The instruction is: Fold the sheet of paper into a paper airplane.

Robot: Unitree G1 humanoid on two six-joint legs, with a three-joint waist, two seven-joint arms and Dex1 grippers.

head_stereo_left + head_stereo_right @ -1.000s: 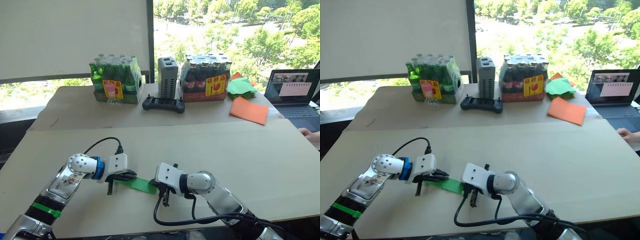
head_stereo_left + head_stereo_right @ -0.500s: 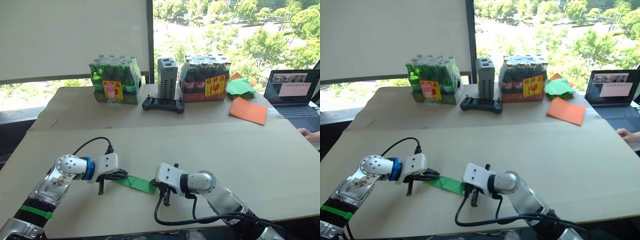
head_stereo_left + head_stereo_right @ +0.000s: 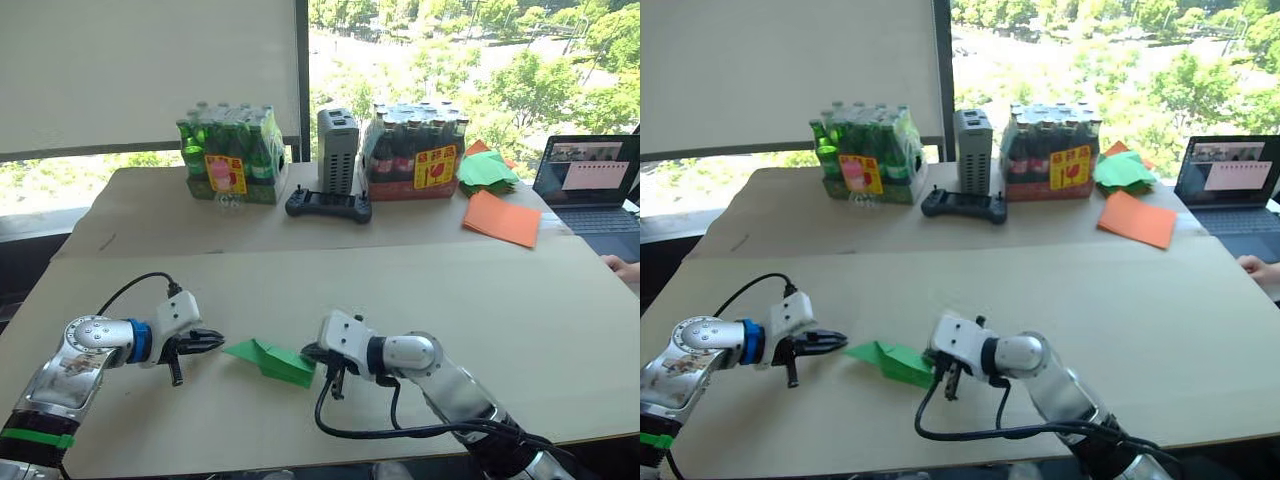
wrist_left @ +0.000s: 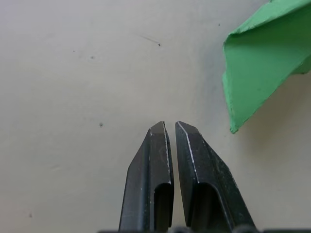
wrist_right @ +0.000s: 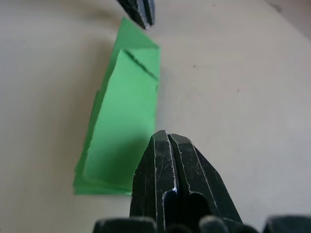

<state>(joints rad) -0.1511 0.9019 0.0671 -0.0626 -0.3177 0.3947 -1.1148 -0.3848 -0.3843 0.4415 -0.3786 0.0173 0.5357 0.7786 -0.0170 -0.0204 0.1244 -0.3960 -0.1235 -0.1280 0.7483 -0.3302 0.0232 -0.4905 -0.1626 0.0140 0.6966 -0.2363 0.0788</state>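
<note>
Paper of bright green, the paper airplane (image 3: 270, 359), lay on the desk (image 3: 480, 300) near its front edge, between my two grippers. Its pointed end was turned toward the left gripper (image 3: 208, 340); its wider folded end was just beside the right gripper (image 3: 322, 357). I saw the left jaws pressed almost together, with only a thin slit between them, holding nothing and a little apart from the paper point. The right jaws were pressed together too, just beside the paper's folded end; I could not tell if they touched it. Far back on the desk stood two bottle packs (image 3: 232, 158), a black controller (image 3: 328, 205), orange sheets (image 3: 500, 219) and a laptop (image 3: 588, 180).
</note>
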